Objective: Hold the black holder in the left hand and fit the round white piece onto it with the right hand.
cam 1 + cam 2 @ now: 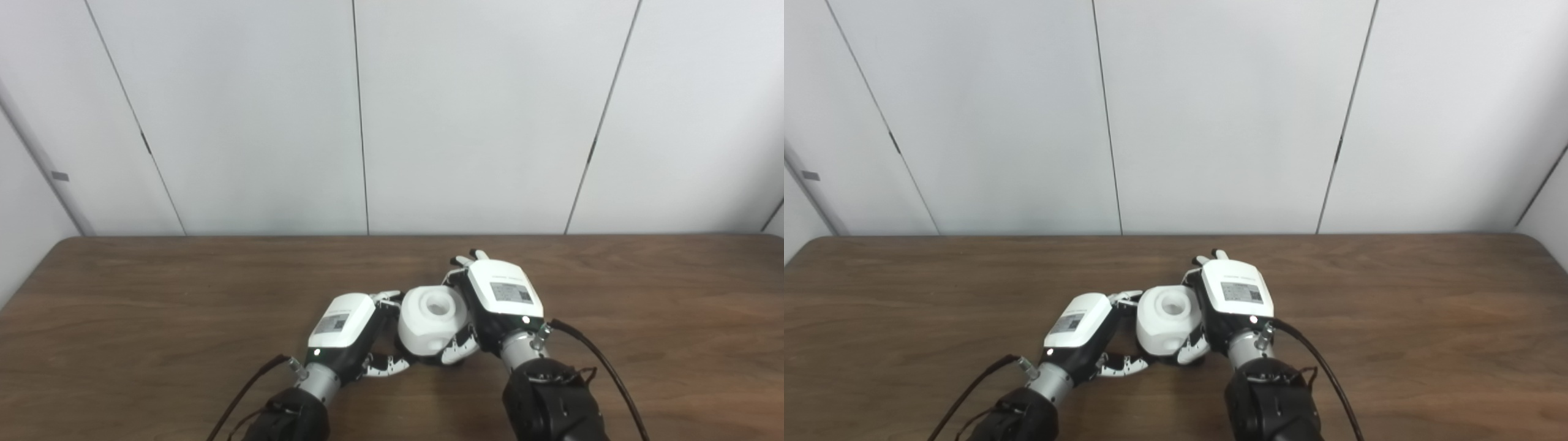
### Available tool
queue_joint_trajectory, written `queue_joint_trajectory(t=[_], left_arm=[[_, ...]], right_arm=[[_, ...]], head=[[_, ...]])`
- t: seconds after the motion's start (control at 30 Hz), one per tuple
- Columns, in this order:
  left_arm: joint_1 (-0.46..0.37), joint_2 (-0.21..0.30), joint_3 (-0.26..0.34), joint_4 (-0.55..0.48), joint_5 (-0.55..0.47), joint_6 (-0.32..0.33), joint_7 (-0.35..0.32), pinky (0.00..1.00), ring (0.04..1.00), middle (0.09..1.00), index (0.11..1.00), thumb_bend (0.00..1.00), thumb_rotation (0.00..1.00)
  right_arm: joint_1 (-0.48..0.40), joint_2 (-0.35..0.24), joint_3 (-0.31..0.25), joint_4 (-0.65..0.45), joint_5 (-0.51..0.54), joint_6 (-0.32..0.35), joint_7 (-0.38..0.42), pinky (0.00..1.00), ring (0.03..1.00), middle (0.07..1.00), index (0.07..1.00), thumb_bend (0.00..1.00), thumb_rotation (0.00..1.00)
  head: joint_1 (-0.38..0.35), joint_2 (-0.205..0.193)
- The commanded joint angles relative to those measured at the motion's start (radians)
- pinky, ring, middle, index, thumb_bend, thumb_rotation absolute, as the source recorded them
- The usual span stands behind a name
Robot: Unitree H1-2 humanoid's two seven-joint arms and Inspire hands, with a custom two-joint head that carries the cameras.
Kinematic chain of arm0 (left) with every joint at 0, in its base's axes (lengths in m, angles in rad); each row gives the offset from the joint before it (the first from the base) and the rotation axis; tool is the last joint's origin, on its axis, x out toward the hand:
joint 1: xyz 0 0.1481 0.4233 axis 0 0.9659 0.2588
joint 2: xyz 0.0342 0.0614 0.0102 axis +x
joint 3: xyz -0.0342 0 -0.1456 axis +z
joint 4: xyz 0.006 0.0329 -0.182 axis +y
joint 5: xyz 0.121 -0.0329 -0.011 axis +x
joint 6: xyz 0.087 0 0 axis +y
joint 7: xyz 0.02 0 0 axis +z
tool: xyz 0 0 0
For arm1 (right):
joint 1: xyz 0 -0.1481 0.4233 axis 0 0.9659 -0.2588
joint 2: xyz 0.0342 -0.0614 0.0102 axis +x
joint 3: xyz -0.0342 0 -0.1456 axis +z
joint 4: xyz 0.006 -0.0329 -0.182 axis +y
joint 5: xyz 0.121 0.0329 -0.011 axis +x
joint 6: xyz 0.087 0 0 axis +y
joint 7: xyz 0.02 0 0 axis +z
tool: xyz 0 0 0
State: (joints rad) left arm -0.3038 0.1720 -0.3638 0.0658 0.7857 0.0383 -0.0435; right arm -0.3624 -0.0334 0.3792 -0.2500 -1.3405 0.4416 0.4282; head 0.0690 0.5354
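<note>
The round white piece (pixel 430 320) has a hole in its top and sits low over the table between my two hands. My right hand (pixel 499 300) wraps it from the right, thumb under its near side, fingers behind it. My left hand (pixel 349 334) is against its left side with fingers curled toward its base. Only a dark sliver of the black holder (pixel 429 360) shows under the white piece; the rest is hidden. Whether my left hand holds it cannot be told.
The brown wooden table (pixel 153 294) spreads to both sides and ends at a white panelled wall (pixel 367 122). Black cables (pixel 603 361) run from both wrists toward the bottom edge.
</note>
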Motion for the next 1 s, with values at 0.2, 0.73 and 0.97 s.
queue_joint_trajectory(t=[0.2,0.73,0.97], left_arm=[[-0.032,-0.010,-0.006,-0.017,0.020,0.004,0.018,0.83,0.832,0.855,0.482,0.52,0.05],[-0.029,-0.023,-0.005,-0.012,0.021,0.003,0.026,0.82,0.831,0.857,0.482,0.52,0.05],[-0.027,-0.024,-0.006,-0.009,0.023,0.002,0.029,0.80,0.825,0.854,0.482,0.52,0.05]], right_arm=[[-0.054,0.015,0.024,-0.027,-0.100,-0.048,-0.021,0.65,0.966,0.885,0.484,0.52,0.13],[-0.040,0.012,0.025,-0.021,-0.156,-0.091,0.001,0.66,0.980,0.883,0.483,0.52,0.13],[-0.030,0.008,0.022,-0.001,-0.141,-0.098,-0.016,0.64,0.965,0.872,0.486,0.52,0.13]], head=[[0.002,-0.006],[0.004,-0.003],[0.007,-0.005]])
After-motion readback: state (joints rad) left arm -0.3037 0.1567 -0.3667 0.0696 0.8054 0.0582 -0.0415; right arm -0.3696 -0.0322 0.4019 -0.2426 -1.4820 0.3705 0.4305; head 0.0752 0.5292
